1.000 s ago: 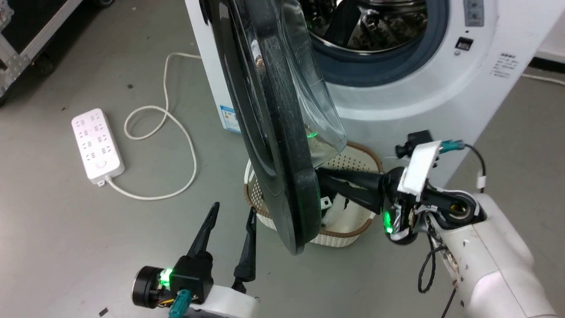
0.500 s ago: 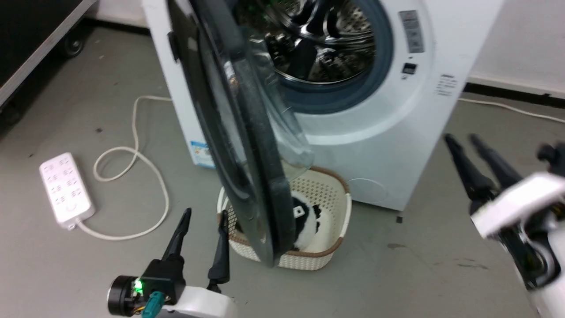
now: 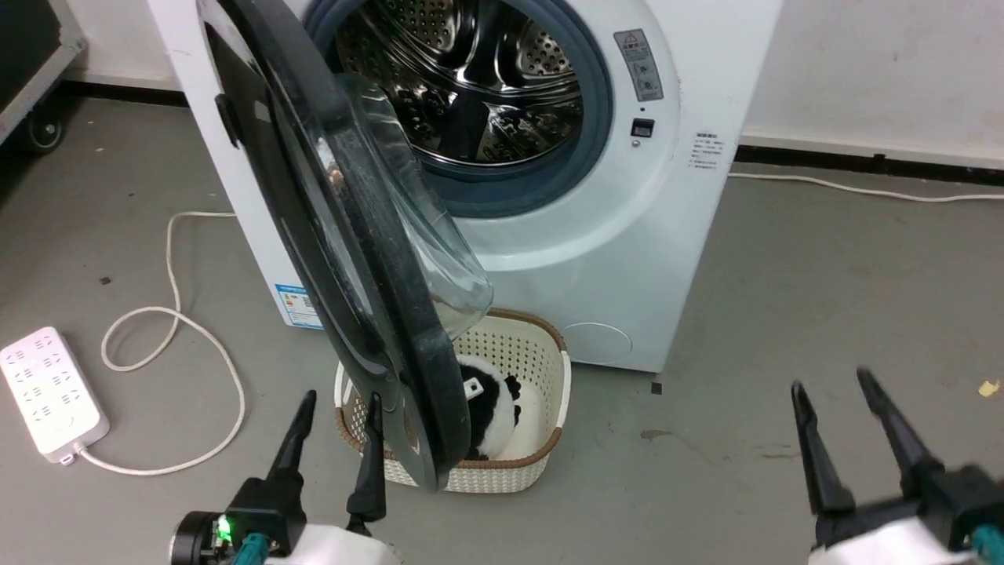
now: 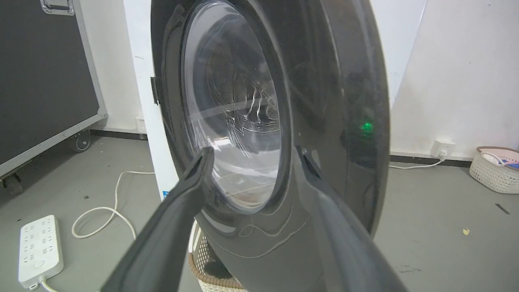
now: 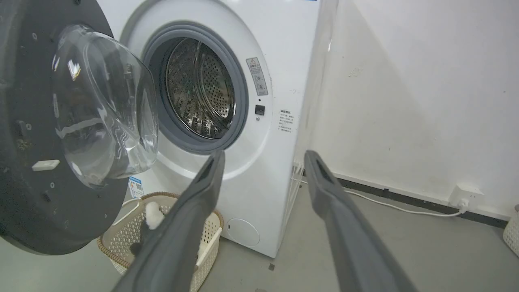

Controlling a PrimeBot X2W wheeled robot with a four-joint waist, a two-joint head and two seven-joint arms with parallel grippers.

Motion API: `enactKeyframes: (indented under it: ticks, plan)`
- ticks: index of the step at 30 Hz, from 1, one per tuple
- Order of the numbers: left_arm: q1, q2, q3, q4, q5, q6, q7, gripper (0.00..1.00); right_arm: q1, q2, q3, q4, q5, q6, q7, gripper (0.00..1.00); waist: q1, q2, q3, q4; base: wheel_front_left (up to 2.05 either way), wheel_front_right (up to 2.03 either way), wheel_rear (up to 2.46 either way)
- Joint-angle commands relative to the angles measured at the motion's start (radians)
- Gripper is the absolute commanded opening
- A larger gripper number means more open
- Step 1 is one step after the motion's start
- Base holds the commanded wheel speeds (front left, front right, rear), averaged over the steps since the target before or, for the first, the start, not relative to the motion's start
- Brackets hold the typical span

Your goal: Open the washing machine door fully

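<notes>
Left gripper (image 3: 343, 395) near basket (image 3: 554, 349) with plush (image 3: 492, 416)

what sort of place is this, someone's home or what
Probably a lab or workshop test area, not a home: a washing machine stands on bare grey floor, near a wheeled black flight case and a loose power strip.

The washing machine door (image 3: 349, 235) stands at 11 o'clock, over the basket (image 3: 549, 365). The power strip (image 3: 49, 391) lies at 9 o'clock.

No wording legible: warning-triangle sticker (image 3: 637, 53) and small print (image 3: 706, 151) on the washing machine (image 3: 627, 259), ahead-left of the right gripper (image 3: 830, 379); blue QR label (image 3: 298, 304) ahead of the left gripper (image 3: 342, 395)
</notes>
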State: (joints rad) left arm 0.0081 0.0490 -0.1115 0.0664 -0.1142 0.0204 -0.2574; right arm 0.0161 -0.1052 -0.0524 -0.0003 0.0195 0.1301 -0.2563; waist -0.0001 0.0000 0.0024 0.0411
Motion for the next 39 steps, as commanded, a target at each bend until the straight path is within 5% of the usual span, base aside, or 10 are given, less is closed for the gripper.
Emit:
enactKeyframes:
  ticks: [1, 18, 19, 20, 28, 39]
  plan:
    - [0.019, 0.001, -0.003, 0.006, 0.008, -0.004, -0.004, 1.00, 0.041, 0.026, -0.020, -0.014, -0.019, 0.001, -0.005, 1.00, 0.0001, 0.0000, 0.001, -0.003, 0.00, 0.00, 0.00]
    - [0.021, 0.001, -0.015, 0.039, 0.012, 0.001, -0.004, 1.00, 0.099, 0.055, 0.004, -0.008, -0.010, 0.001, -0.005, 1.00, 0.0001, 0.0000, -0.013, -0.022, 0.00, 0.00, 0.00]
    - [0.020, 0.001, -0.016, 0.037, 0.016, 0.000, -0.004, 0.85, 0.097, 0.055, 0.003, -0.007, -0.006, 0.001, -0.005, 1.00, 0.0001, 0.0000, -0.013, -0.023, 0.00, 0.00, 0.00]
    - [0.019, 0.001, -0.016, 0.034, 0.021, -0.001, -0.004, 0.02, 0.096, 0.055, 0.002, -0.006, -0.004, 0.001, -0.005, 1.00, 0.0001, 0.0000, -0.013, -0.024, 0.00, 0.00, 0.00]
    - [0.009, 0.001, 0.006, -0.048, 0.008, 0.014, -0.004, 0.00, 0.090, 0.055, -0.001, -0.005, 0.013, 0.001, -0.005, 1.00, 0.0001, 0.0000, -0.015, -0.027, 0.00, 0.00, 0.00]
    - [-0.123, 0.001, 0.106, -0.432, -0.007, 0.067, -0.004, 0.00, 0.070, 0.055, 0.008, -0.014, 0.040, 0.001, -0.005, 1.00, 0.0001, 0.0000, -0.012, -0.038, 0.00, 0.00, 0.00]
